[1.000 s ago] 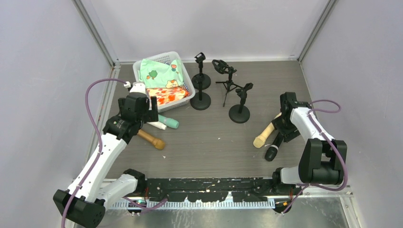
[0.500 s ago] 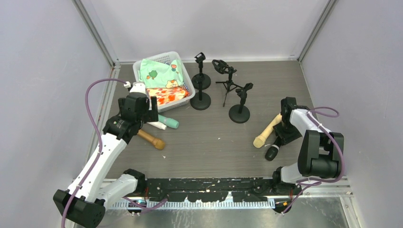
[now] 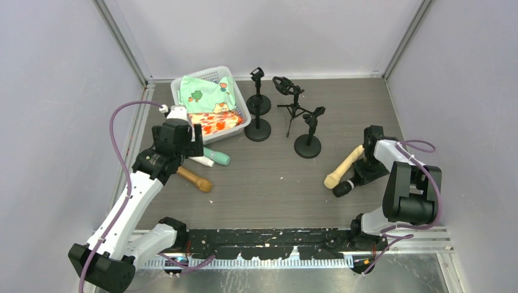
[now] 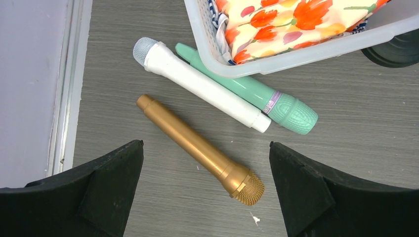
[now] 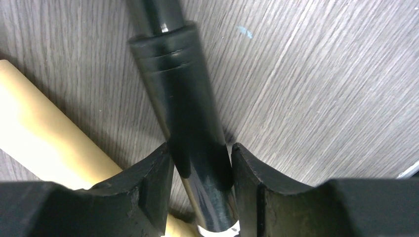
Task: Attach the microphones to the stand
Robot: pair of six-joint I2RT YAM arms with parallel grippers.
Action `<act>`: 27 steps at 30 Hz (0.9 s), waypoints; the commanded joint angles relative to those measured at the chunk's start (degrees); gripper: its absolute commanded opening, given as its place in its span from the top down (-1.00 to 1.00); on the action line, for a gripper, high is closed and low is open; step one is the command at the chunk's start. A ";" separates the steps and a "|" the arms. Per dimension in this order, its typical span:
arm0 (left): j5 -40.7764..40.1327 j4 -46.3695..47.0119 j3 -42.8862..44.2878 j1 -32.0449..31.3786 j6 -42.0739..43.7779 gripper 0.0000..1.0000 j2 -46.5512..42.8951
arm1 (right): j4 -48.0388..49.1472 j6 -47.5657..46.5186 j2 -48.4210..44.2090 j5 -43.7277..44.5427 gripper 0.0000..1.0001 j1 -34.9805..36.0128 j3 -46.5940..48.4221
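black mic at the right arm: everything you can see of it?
The black microphone is a glossy, plastic-looking stick with a grooved collar and a white band near the wrist end. It lies on the table, the right gripper pressing its fingers on both sides; the cream microphone lies close beside it.

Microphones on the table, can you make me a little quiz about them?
1. True or false: the brown microphone lies inside the basket.
2. What does the right gripper hold? A cream microphone, B black microphone, C mint microphone.
3. How many microphones show in the left wrist view?
Key: 1 false; 2 B; 3 three.
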 commanded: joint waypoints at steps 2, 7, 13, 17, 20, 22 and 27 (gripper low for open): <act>-0.50 0.74 0.04 0.28 0.72 -0.99 -1.26 | 1.94 1.10 0.87 3.32 0.18 -0.48 -1.47; -0.32 0.64 0.12 0.28 0.59 -0.99 -1.24 | -5.17 0.95 -7.17 12.23 0.55 -0.54 2.93; -0.05 0.58 0.13 0.28 0.42 -0.99 -1.62 | -12.70 0.00 -16.80 20.17 0.73 -0.55 9.83; 1.21 0.52 0.44 0.28 -0.52 -0.99 -1.72 | -11.54 -3.51 -23.23 19.34 0.97 -0.53 13.61; 4.63 0.33 1.55 0.28 -1.96 -0.99 -1.68 | -8.26 -9.42 -26.58 13.45 0.99 -0.53 16.82; 6.77 0.08 2.39 0.28 -2.45 -1.00 -1.68 | -5.61 -12.15 -28.34 9.07 0.99 -0.56 17.88; 9.86 -0.76 6.19 0.28 -2.55 -0.99 -2.26 | 0.50 -16.74 -30.03 -3.47 0.98 -0.55 20.51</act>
